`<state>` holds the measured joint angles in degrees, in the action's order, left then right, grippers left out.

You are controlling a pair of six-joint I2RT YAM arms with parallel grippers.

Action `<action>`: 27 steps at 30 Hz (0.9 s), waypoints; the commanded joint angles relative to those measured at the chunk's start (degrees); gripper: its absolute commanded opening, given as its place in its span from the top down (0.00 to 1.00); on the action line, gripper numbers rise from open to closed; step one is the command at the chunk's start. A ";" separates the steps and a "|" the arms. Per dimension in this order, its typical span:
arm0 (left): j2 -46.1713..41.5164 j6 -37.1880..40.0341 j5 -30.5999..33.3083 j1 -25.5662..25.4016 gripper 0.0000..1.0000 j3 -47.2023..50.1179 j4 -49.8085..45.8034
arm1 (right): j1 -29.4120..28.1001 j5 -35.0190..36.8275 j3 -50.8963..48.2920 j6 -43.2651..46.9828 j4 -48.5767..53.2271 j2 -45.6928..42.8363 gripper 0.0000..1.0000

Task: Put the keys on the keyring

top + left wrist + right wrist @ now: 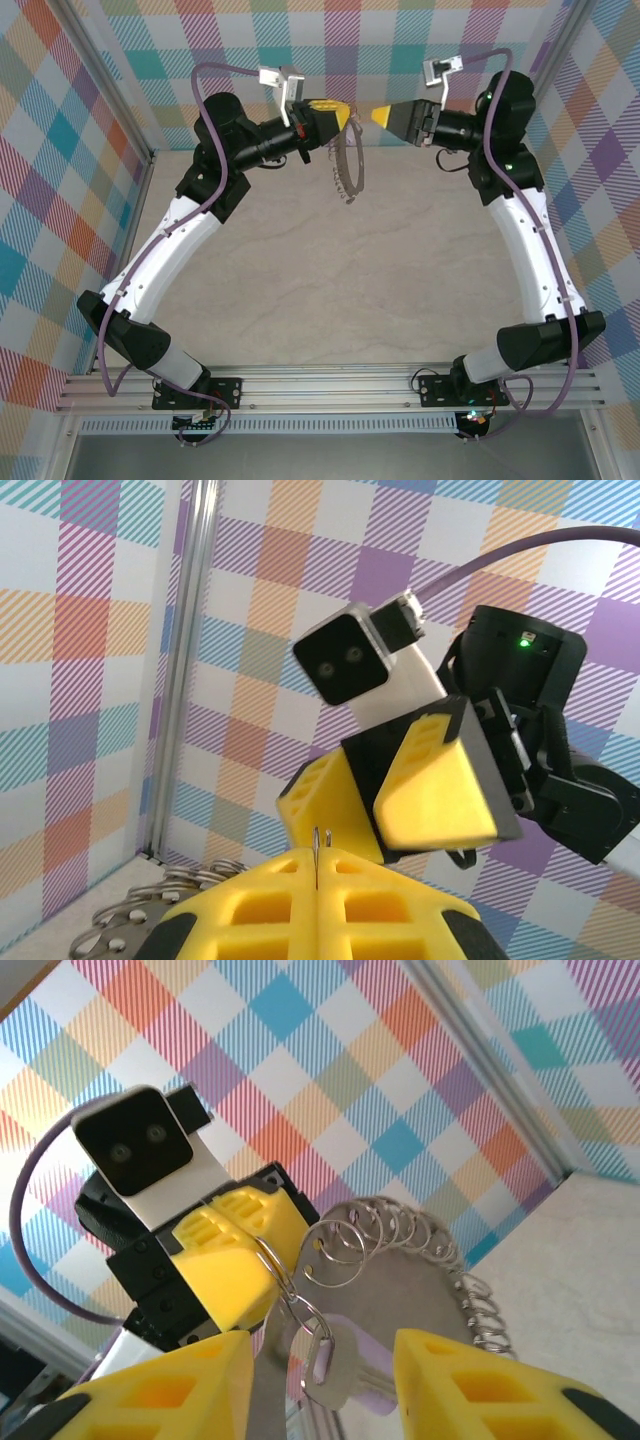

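Tiny key, pale lilac head, short metal shaft: dangles on small wire links just under the left gripper tips, level with the right gripper and between its yellow foam fingers. Contact with either finger: cannot tell.

Keyring, large thin dark loop edged with silvery bead-like links: hangs from the left gripper, drooping below it toward the pale table (top view, keyring).

Left gripper: fingers pressed together, pinching a thin wire of the keyring.

Right gripper: fingers parted, nothing clamped. It faces the left gripper tip to tip, close; right gripper sits just beyond the left's tips, plaid wall behind.
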<state>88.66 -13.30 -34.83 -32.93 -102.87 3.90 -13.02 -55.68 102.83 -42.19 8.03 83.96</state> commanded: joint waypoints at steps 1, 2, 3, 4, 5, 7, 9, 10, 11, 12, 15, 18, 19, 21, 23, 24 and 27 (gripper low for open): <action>0.18 -1.33 0.51 -0.29 1.00 -0.45 5.06 | 0.11 2.20 -0.17 -2.36 -5.05 -1.65 0.55; 0.20 -1.53 0.46 -0.23 1.00 -0.33 5.15 | 0.05 2.38 -0.26 -3.23 -6.27 -1.48 0.53; 0.23 -1.76 0.44 -0.29 1.00 -0.31 5.23 | 0.10 2.51 -0.41 -4.38 -7.84 -1.14 0.51; 0.33 -2.13 0.42 -0.30 1.00 -0.27 5.37 | 0.10 2.50 -0.52 -5.51 -9.43 -0.70 0.50; 0.29 -2.49 0.46 -0.29 1.00 -0.14 5.62 | 0.11 2.36 -0.63 -6.44 -10.80 -0.27 0.50; 0.45 -3.65 0.63 -0.28 1.00 0.12 6.28 | 0.10 2.38 -1.13 -9.30 -15.08 0.71 0.48; 0.50 -4.79 0.81 -0.30 1.00 0.38 6.84 | 0.05 2.32 -1.48 -11.56 -18.53 1.57 0.47; 0.46 -5.57 0.89 -0.30 1.00 0.49 7.20 | 0.05 2.25 -1.56 -12.40 -19.91 1.92 0.47; 0.46 -6.26 1.11 -0.22 1.00 0.77 7.55 | -0.12 2.31 -1.62 -13.11 -21.06 2.22 0.47; 0.47 -6.90 1.21 -0.29 1.00 0.97 7.97 | -0.36 2.37 -1.73 -13.65 -21.85 2.40 0.47; 0.28 -9.06 1.84 -0.29 1.00 2.08 9.70 | -1.57 2.16 -2.17 -14.41 -23.20 2.91 0.47; -0.13 -10.77 2.39 -0.30 1.00 3.25 11.48 | -2.74 2.76 -3.38 -14.41 -23.96 2.79 0.47; -0.31 -11.22 2.49 -0.27 1.00 3.68 12.05 | -3.07 2.93 -3.81 -14.41 -24.09 2.70 0.47; -0.73 -11.83 2.88 -0.30 1.00 4.52 12.85 | -3.63 3.28 -4.61 -14.56 -24.66 2.53 0.48; -1.19 -12.30 3.10 -0.30 1.00 5.27 13.44 | -3.98 3.64 -5.46 -14.67 -25.23 2.32 0.48; -1.35 -12.48 3.25 -0.25 1.00 5.61 13.64 | -4.19 3.77 -5.76 -14.74 -25.33 2.26 0.48; -2.04 -13.04 3.76 -0.30 1.00 6.64 14.44 | -4.70 4.09 -6.62 -15.29 -26.19 2.10 0.52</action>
<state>89.08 -24.73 -32.05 -32.93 -96.73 12.84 -17.28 -52.45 96.95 -56.55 -14.26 86.94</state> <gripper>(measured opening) 0.050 0.486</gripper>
